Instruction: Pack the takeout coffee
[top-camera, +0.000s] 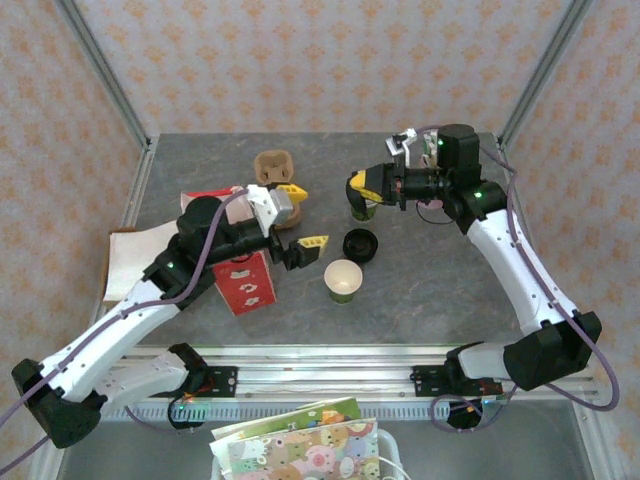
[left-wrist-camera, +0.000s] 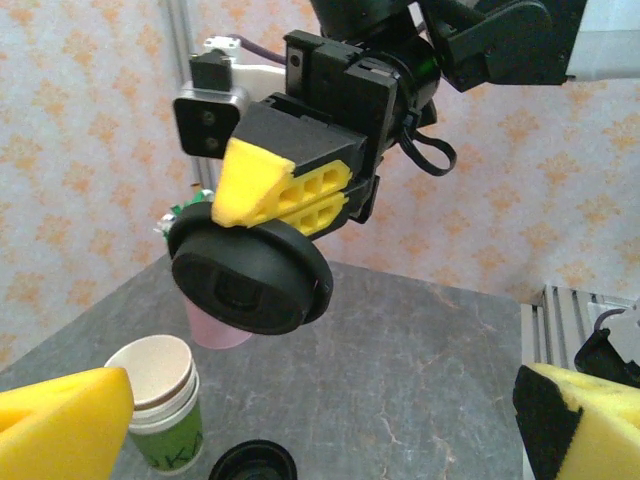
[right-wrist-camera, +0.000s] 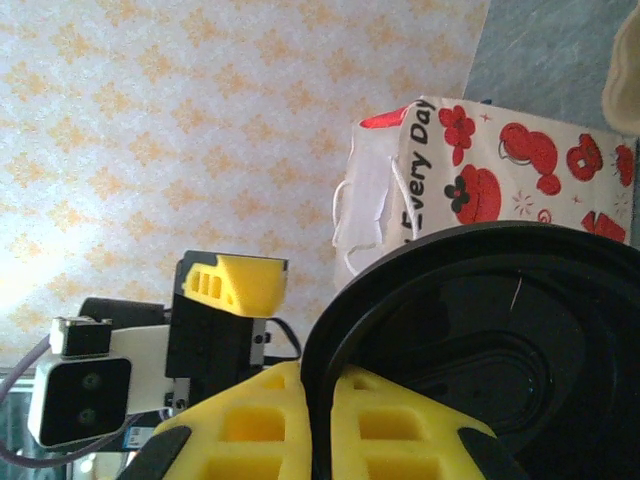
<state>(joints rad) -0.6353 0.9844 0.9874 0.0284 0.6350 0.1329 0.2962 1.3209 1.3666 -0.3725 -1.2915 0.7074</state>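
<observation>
A black lid (top-camera: 360, 208) is tilted, its rim pinched in my clenched right gripper (top-camera: 362, 185). My left gripper is spread wide, grasping nothing. Another loose black lid (top-camera: 359, 244) and a lidless green cup (top-camera: 343, 280) sit nearby on the desk (top-camera: 450, 290).

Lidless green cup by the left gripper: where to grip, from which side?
Grip the lidless cup across its side wall, below the rim, approaching from its left, where the open left gripper is. It stands upright with an open mouth, so a top pinch would likely crush the rim. The loose black lid lies just beyond it, so avoid the far side.
</observation>
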